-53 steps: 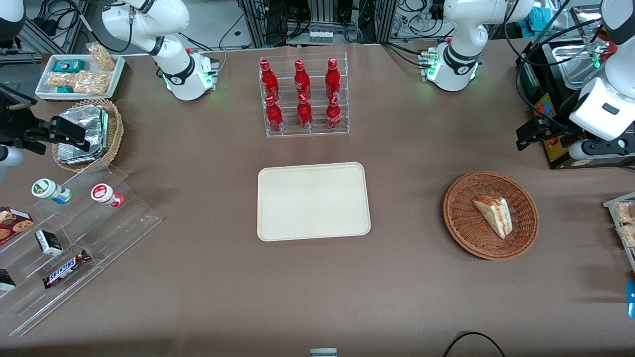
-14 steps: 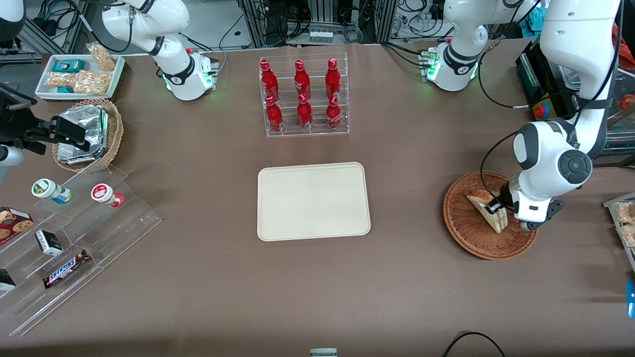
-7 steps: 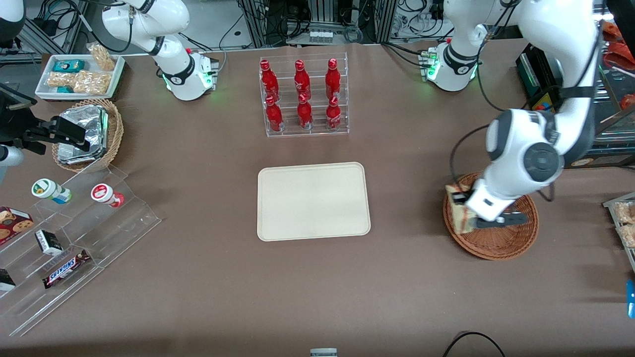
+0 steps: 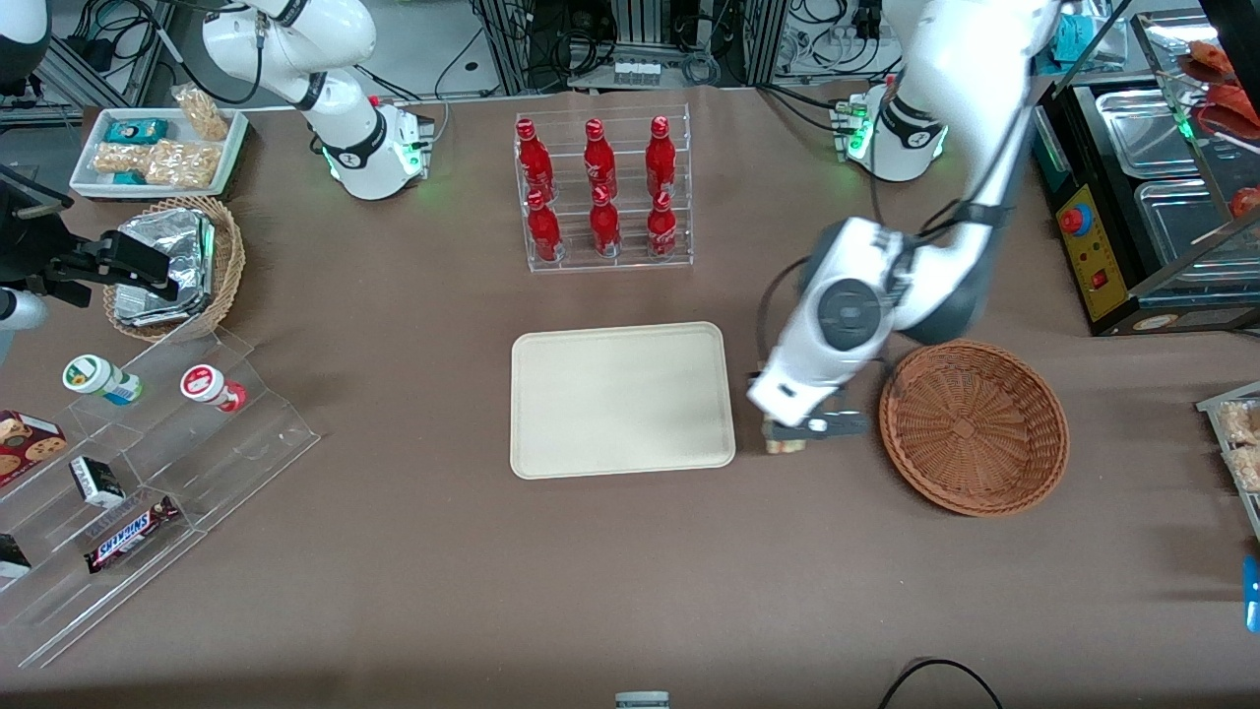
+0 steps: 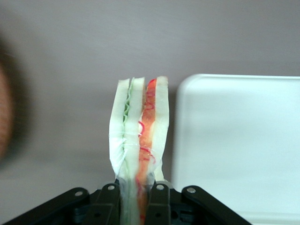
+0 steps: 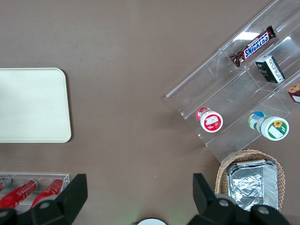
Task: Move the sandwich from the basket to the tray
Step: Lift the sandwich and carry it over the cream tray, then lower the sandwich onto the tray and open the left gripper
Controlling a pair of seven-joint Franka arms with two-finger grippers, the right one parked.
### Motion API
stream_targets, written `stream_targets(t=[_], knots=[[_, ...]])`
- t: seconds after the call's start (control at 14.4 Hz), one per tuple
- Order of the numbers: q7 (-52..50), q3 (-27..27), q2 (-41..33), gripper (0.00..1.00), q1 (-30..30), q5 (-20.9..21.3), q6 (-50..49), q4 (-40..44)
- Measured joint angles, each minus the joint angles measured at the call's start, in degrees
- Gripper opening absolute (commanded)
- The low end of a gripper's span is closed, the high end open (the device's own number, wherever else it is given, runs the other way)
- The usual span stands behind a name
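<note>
Front view. The left arm's gripper [image 4: 787, 438] is hanging above bare table in the gap between the tray [image 4: 622, 400] and the basket [image 4: 973, 426], just beside the tray's edge. The sandwich [image 4: 785, 446] is showing only as a small pale sliver under the wrist, lifted clear of the basket, which is holding nothing. Step in hand, by judgement: the carry from basket to tray, pick completed, placing not yet done. The next move is calling for a short sideways travel over the low rim, a descent toward the tray's flat middle, then a release. The surface is a brown cloth-covered table. A clear rack of red bottles [image 4: 602, 192] is standing farther from the camera than the tray. A tan basket of foil packets [image 4: 172, 266], a white snack tray [image 4: 157, 150] and a stepped acrylic display [image 4: 138, 483] are sitting toward the parked arm's end. Cabling and equipment are crowding the room above the table's edge.

Left wrist view. The gripper [image 5: 137, 197] is pinching the sandwich [image 5: 138, 145] between narrow-set fingers [image 5: 158, 199], bread slices upright, red and green filling edge-on. The tray [image 5: 239, 145] is lying just beside the sandwich, not yet beneath it.

Right wrist view. The tray [image 6: 33, 104], the acrylic display [image 6: 239, 89] and the foil packets [image 6: 251, 182] are showing; no sandwich or working gripper is in sight.
</note>
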Motion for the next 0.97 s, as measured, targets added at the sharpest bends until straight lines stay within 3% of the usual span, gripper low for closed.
stream_targets(t=[0.56, 0.97], knots=[[-15.0, 0.1, 14.0, 0.0, -12.1, -2.0, 0.0, 16.9], [-16.1, 0.1, 20.9, 0.01, -15.1, -2.0, 0.0, 23.7]])
